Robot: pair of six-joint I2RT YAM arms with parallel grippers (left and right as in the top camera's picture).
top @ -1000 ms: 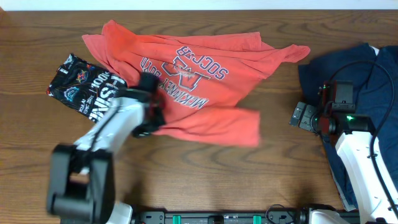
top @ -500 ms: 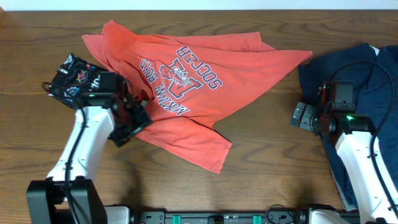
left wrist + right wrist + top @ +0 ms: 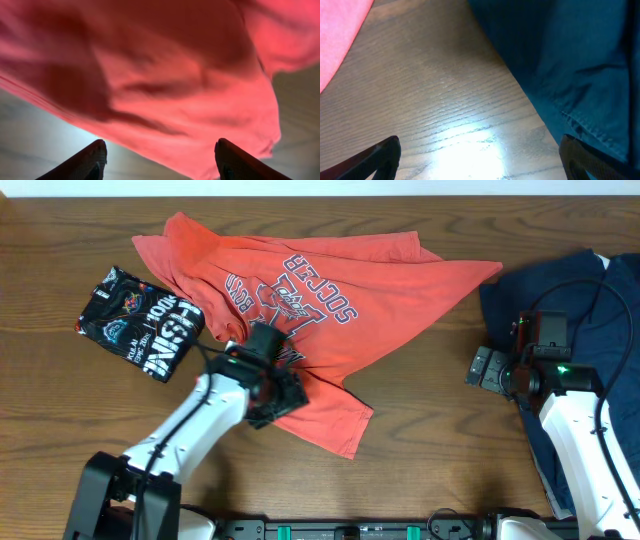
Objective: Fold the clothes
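A coral-red T-shirt (image 3: pixel 300 310) with white block lettering lies spread on the wooden table, its lower edge running to a point at the front. My left gripper (image 3: pixel 283 393) hovers over that lower part. In the left wrist view the left gripper (image 3: pixel 162 161) is open, with red cloth (image 3: pixel 190 100) past the fingertips and nothing between them. A black printed shirt (image 3: pixel 140 330) lies folded to the left. A navy shirt (image 3: pixel 600 310) is heaped at the right. My right gripper (image 3: pixel 486 367) stands open beside it, over bare wood (image 3: pixel 450 125), with navy cloth (image 3: pixel 560 55) just ahead.
The table's far edge (image 3: pixel 320 194) meets a white wall. The right arm reaches over the navy heap. Bare wood (image 3: pixel 430 440) stretches between the red shirt's point and the right arm.
The left gripper was shut on the red shirt's lower edge, then opened and moved right over the shirt. The hem now lies in a point. The right arm is unmoved.
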